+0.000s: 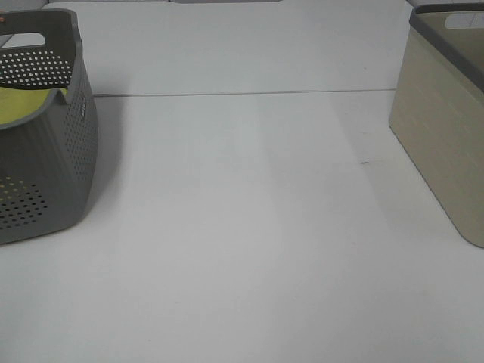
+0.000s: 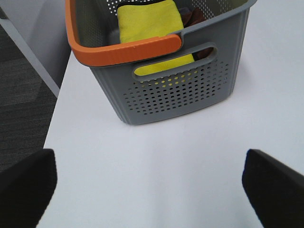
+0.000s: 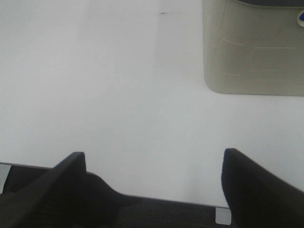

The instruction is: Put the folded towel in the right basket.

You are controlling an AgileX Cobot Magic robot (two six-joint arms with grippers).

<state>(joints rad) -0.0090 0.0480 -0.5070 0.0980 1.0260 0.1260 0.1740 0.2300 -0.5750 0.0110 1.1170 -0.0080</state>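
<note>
A yellow folded towel (image 2: 149, 21) lies inside the grey perforated basket (image 1: 72, 151) with an orange rim at the left of the table; a slice of it shows in the high view (image 1: 23, 106). The beige right basket (image 1: 446, 128) stands at the far right and also shows in the right wrist view (image 3: 251, 52). My left gripper (image 2: 149, 190) is open and empty above the table, short of the grey basket (image 2: 175, 90). My right gripper (image 3: 152, 185) is open and empty near the table's front edge, apart from the beige basket. Neither gripper shows in the high view.
A dark item (image 2: 192, 16) lies beside the towel in the grey basket. The white table (image 1: 242, 227) runs between the two baskets. Its left edge drops to a dark floor (image 2: 19, 95). A small dark mark (image 1: 365, 162) is on the table.
</note>
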